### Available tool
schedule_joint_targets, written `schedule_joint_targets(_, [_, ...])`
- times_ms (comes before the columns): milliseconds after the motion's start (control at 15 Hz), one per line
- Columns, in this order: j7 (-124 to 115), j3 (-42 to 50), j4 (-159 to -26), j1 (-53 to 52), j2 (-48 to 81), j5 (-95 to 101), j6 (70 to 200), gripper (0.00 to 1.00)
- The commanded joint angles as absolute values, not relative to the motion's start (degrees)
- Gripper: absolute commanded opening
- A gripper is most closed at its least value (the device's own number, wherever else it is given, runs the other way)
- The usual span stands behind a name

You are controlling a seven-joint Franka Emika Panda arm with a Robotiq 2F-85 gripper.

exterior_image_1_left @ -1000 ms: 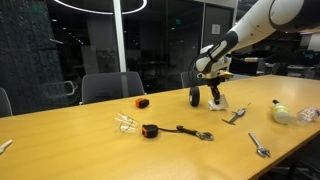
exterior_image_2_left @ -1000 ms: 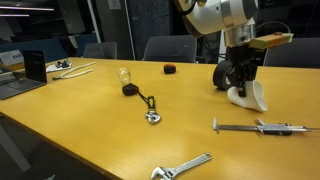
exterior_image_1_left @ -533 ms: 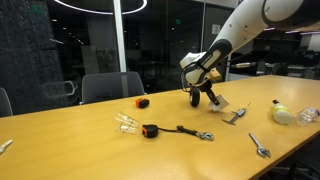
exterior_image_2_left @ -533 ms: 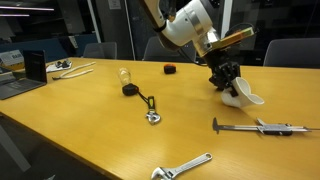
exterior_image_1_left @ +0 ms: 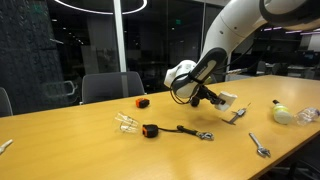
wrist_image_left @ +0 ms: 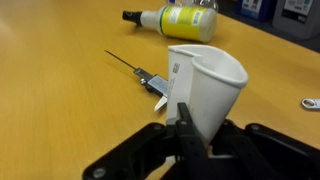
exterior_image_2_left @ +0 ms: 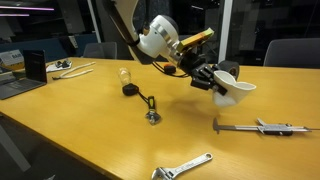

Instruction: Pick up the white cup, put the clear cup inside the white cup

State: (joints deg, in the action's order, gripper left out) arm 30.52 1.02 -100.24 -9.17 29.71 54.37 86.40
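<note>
My gripper (exterior_image_1_left: pixel 212 99) is shut on the white cup (exterior_image_1_left: pixel 226 101) and holds it nearly upright in the air above the table. In the other exterior view the gripper (exterior_image_2_left: pixel 215 82) grips the white cup (exterior_image_2_left: pixel 235 91) with its mouth pointing up. In the wrist view the fingers (wrist_image_left: pixel 196 118) clamp the white cup's (wrist_image_left: pixel 208 80) wall. The clear cup (exterior_image_1_left: pixel 125 122) lies on the table well away from the gripper, next to a black-and-orange tape measure (exterior_image_1_left: pixel 150 130). The clear cup (exterior_image_2_left: pixel 125 75) also shows in the other exterior view.
A caliper (exterior_image_2_left: pixel 262 126) and a wrench (exterior_image_2_left: pixel 183 167) lie on the wooden table (exterior_image_2_left: pixel 70 120). A yellow-green bottle (wrist_image_left: pixel 180 18) lies beyond the caliper (wrist_image_left: pixel 150 78). The tape measure's strap (exterior_image_2_left: pixel 148 105) trails across the table. A laptop (exterior_image_2_left: pixel 35 66) stands at the far edge.
The gripper lifted the white cup off the table and tipped it nearly upright.
</note>
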Motion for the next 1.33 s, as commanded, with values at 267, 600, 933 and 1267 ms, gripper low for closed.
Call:
schedule_joint_targets(267, [29.2, -5.8, -102.0, -9.1, 27.8, 59.7, 80.8, 0.16])
schedule_joint_targets(600, [29.7, -8.2, -100.1, -8.6, 27.5, 58.1, 83.2, 0.16])
schedule_joint_targets(933, [30.2, -9.0, -100.7, -8.8, 29.0, 58.2, 84.7, 0.16])
schedule_joint_targets(1267, [30.5, -9.2, -100.9, -8.8, 31.3, 58.2, 85.3, 0.16])
